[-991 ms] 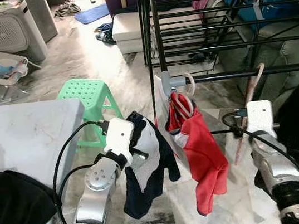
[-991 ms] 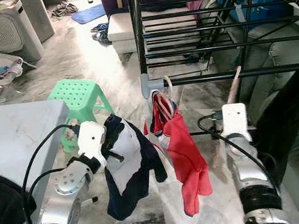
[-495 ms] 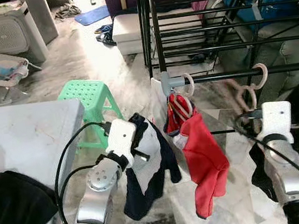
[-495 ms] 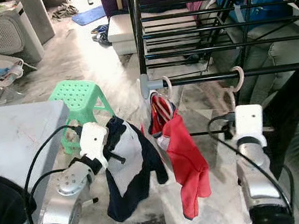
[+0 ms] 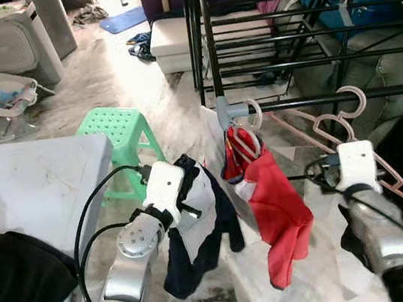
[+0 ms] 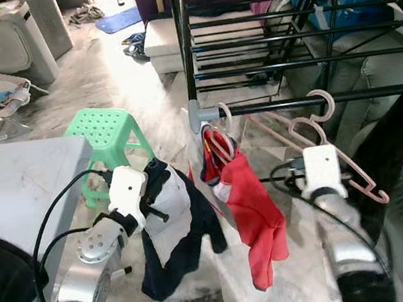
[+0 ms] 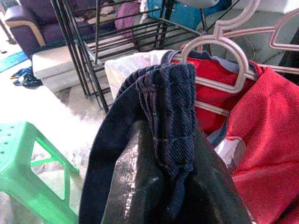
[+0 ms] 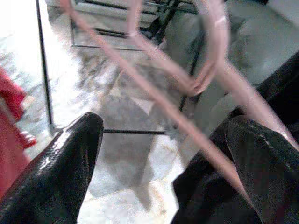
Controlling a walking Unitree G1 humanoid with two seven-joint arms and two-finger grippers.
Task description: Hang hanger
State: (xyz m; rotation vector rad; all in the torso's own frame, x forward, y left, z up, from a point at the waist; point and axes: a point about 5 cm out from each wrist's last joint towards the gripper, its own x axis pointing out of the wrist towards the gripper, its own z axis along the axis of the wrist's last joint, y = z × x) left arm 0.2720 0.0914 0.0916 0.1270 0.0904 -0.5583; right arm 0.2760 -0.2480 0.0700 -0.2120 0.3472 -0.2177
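At lower left, the grey bench [image 5: 39, 183] carries a black cloth [image 5: 12, 282]. The marble floor [image 5: 118, 76] bears a green stool [image 5: 119, 133] at centre left.

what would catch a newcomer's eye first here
The bright red garment hanging from the black metal drying rack's front bar stands out at centre. Left of it, the left gripper is clamped on a dark navy garment. To the right, an empty pink plastic hanger hangs on the same bar, reaching down between the open right gripper's fingers.
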